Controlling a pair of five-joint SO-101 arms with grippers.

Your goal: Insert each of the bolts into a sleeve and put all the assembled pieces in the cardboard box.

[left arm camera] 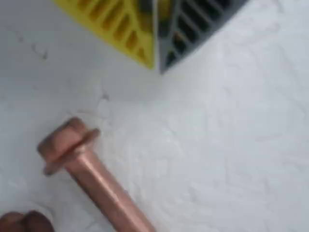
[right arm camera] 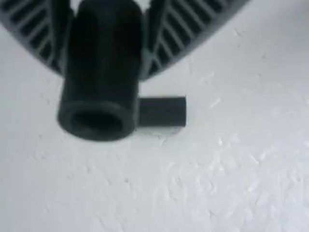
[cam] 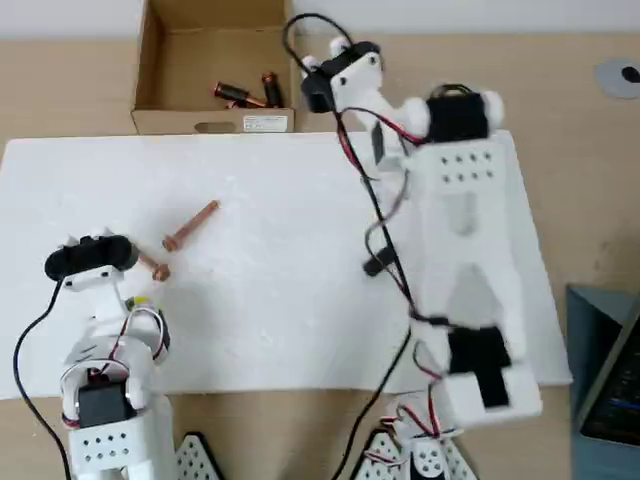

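Here the right gripper (right arm camera: 104, 43) is pinching a black sleeve (right arm camera: 99, 101) hard to make out from above, while the left gripper (left arm camera: 157, 60), jaws pressing together, is hanging near a cropped bolt (left arm camera: 91, 179).

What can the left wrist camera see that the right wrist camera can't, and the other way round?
Only the left wrist view: a copper-coloured metal bolt with a flanged head lying on the mat, part of a second copper piece beside it, and one yellow and one dark ribbed jaw, closed tip to tip.
Only the right wrist view: two dark ribbed jaws clamped on a black tubular sleeve, and another short black sleeve lying on the mat.
Both share the white textured foam mat beneath.
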